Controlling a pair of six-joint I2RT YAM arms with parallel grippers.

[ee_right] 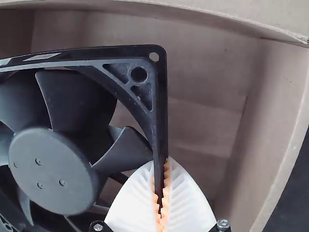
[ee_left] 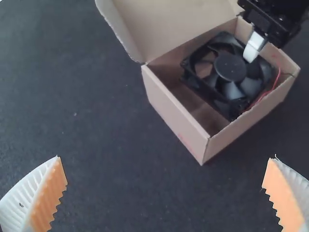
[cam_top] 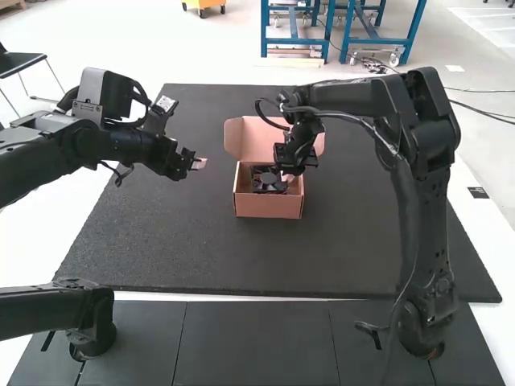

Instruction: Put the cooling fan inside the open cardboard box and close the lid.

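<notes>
A small cardboard box (cam_top: 269, 201) stands mid-mat with its lid (cam_top: 259, 137) raised at the back. The black cooling fan (cam_top: 265, 178) sits tilted inside it, also seen as the fan (ee_left: 227, 77) in the left wrist view, with a thin red wire along the box wall. My right gripper (cam_top: 290, 161) reaches down into the box and is shut on the fan's frame edge (ee_right: 159, 140), the white ribbed fingers (ee_right: 186, 203) pinching it. My left gripper (cam_top: 193, 162) hovers open to the left of the box, its orange pads (ee_left: 46, 193) spread wide above the mat.
A black foam mat (cam_top: 161, 241) covers the table, with bare mat all around the box. The box walls (ee_right: 270, 121) stand close around the right fingers. The arm bases stand at the near edge.
</notes>
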